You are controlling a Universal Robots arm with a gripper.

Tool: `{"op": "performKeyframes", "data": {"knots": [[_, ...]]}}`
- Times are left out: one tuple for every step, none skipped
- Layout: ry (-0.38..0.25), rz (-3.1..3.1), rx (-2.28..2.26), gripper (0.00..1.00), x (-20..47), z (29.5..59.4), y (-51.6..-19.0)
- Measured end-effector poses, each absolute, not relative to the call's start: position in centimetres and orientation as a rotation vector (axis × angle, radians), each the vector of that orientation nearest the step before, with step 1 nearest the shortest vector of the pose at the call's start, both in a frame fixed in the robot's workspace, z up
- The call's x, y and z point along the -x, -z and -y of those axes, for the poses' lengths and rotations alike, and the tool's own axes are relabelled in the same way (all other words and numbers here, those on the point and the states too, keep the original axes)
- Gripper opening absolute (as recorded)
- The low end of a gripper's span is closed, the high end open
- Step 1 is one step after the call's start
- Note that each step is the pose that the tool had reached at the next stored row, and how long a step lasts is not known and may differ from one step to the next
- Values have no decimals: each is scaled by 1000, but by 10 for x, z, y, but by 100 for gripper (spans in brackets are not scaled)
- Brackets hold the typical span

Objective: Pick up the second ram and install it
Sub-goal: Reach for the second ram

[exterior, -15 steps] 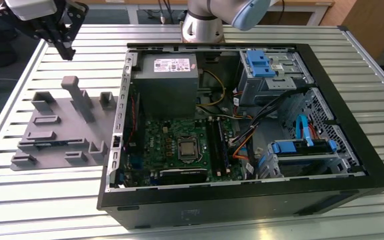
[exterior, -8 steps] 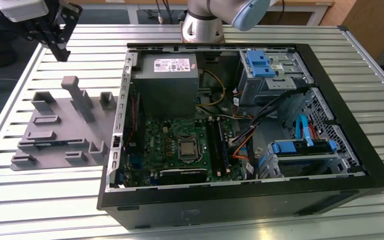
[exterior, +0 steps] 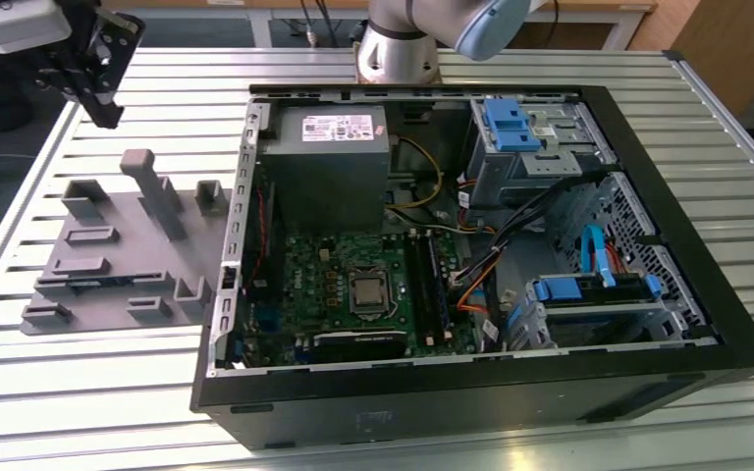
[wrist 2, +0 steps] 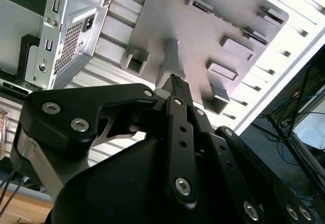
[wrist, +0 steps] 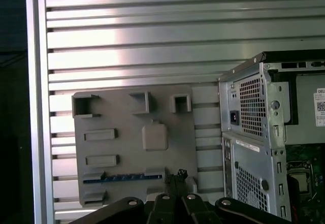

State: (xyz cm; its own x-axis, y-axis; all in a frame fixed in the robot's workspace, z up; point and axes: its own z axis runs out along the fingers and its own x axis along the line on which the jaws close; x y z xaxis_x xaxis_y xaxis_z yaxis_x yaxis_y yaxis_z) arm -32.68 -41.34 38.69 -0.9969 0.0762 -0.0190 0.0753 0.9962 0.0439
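The second ram (exterior: pixel 93 283) (wrist: pixel 123 179) is a thin dark strip with a bluish edge, lying on its long edge between blocks near the front of the grey holder plate (exterior: pixel 122 250) (wrist: pixel 132 155). My gripper (exterior: pixel 106 116) hangs above the table at the exterior view's far left, behind the plate and well above the ram. Its black fingers meet at their tips in both wrist views (wrist: pixel 177 176) (wrist 2: pixel 175 84), with nothing between them. The green motherboard (exterior: pixel 350 285) with its long black slots (exterior: pixel 426 283) lies inside the open computer case (exterior: pixel 482 383).
The case stands to the exterior view's right of the holder plate, its metal side wall (exterior: pixel 236 245) rising next to the plate. A tall grey post (exterior: pixel 154 191) and several blocks stick up from the plate. The ribbed metal table (exterior: pixel 89 392) ends just left of the plate.
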Motion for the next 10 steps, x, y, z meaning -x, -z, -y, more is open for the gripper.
{"op": "performKeyframes", "data": {"knots": [[-67, -3118, -118, 11, 329, 415, -387], [-67, -3118, -118, 11, 332, 416, -387], [-67, -3118, -118, 11, 335, 416, -387], [-67, -3118, -118, 11, 339, 417, -387], [-67, -3118, -118, 11, 343, 417, -387], [-67, -3118, -118, 11, 347, 418, -387], [-68, -3118, -118, 11, 351, 418, -387], [-67, -3118, -118, 11, 355, 419, -386], [-67, -3118, -118, 11, 359, 419, -386], [-67, -3118, -118, 11, 364, 419, -386]]}}
